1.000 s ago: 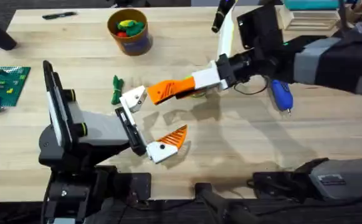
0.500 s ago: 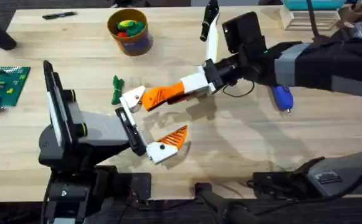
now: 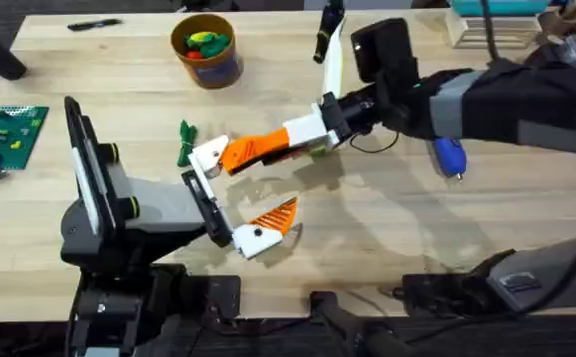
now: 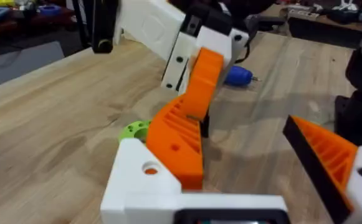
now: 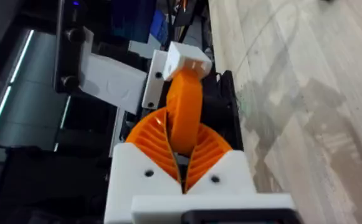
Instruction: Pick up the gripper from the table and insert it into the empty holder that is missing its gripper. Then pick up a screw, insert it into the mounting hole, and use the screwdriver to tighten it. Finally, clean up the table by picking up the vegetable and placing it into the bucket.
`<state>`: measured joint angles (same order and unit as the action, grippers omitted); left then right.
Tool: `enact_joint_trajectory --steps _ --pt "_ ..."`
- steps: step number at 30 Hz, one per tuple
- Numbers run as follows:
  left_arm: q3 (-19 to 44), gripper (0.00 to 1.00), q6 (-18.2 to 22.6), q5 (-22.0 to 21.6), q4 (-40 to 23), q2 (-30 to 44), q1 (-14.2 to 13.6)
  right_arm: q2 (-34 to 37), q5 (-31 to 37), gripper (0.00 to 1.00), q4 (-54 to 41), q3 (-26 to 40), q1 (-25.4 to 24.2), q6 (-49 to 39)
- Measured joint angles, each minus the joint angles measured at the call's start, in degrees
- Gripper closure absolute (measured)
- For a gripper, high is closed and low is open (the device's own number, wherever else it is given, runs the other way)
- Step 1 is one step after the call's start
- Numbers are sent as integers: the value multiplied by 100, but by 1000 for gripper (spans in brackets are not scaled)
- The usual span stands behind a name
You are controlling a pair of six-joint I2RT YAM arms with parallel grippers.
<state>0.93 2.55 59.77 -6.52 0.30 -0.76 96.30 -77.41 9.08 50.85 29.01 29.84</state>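
The orange ribbed gripper (image 3: 240, 152) is clamped in my right gripper (image 3: 273, 144), which is shut on it. Its far end rests against the bare white holder (image 3: 211, 156) on my left arm's upper finger. The left wrist view shows the gripper (image 4: 179, 134) lying against that holder (image 4: 144, 183). My left gripper (image 3: 240, 190) stands open, its lower finger carrying an orange pad (image 3: 273, 216). The blue screwdriver (image 3: 448, 154) lies on the table (image 3: 387, 228) to the right. The dark-green vegetable (image 3: 185, 144) lies left of the holder. The bucket (image 3: 205, 48) stands at the back.
A lime-green disc (image 4: 134, 130) lies on the table under the two grippers. A black pen (image 3: 94, 25) lies at the far left back. A green board with small parts (image 3: 0, 139) sits at the left edge. Boxes stand at the back right.
My right gripper has carried the orange gripper leftward until it meets the left arm's bare holder. The left arm has stayed put.
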Motion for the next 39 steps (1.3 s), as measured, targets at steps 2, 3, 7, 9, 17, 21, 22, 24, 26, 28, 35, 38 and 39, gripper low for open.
enact_joint_trajectory --steps 2,3,7,9,17,21,22,24,26,28,35,38,39 --pt "0 15 -21 -31 0 1 11 137 -73 997 48 0 21 0" --pt "-2 15 -34 -50 0 2 22 210 -119 997 106 0 25 0" --pt "0 15 -72 -83 4 2 37 406 -257 997 355 0 51 22" --pt "-2 15 -85 -84 2 1 36 434 -264 997 435 0 51 57" --pt "0 15 -83 125 -20 2 24 434 -147 997 954 0 300 553" --pt "0 15 -81 108 -20 0 33 444 -15 997 1222 0 374 917" --pt "0 15 -82 97 -20 0 33 447 8 997 1240 0 377 975" --pt "0 14 -83 84 -17 2 33 450 44 997 1255 0 377 1077" --pt "0 15 -85 72 -17 2 33 450 87 997 1270 0 377 1129" --pt "0 15 -85 64 -17 2 33 450 131 997 1280 0 379 1174" --pt "-2 15 -107 177 -35 2 35 450 265 997 1318 0 313 1218" --pt "-2 15 -109 183 -35 2 35 447 265 997 1318 0 309 1220" --pt "-1 15 -109 183 -35 2 35 450 265 997 1318 0 309 1220"
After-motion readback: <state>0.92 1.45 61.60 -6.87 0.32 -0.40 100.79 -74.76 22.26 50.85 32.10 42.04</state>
